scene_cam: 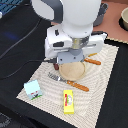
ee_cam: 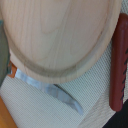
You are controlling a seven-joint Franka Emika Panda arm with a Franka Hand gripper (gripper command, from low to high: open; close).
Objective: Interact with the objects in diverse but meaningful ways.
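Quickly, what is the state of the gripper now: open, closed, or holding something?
Gripper: cannot be told. The arm's body hides it above the wooden plate in the exterior view, and the wrist view shows only part of one finger.

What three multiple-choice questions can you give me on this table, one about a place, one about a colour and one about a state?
1. Where does the yellow box lie relative to the white carton?
A) toward the exterior view's right
B) on top of it
C) underneath it

2. What colour is the handle of the fork?
A) blue
B) orange
C) green

3. What state is the yellow box in?
A) standing on one end
B) lying flat on the woven mat
C) balanced on the carton

Answers:
1. A, since the exterior view shows the box apart from the carton, on that side.
2. B, since the handle behind the grey tines is orange.
3. B, since its broad face is up and it rests on the mat.
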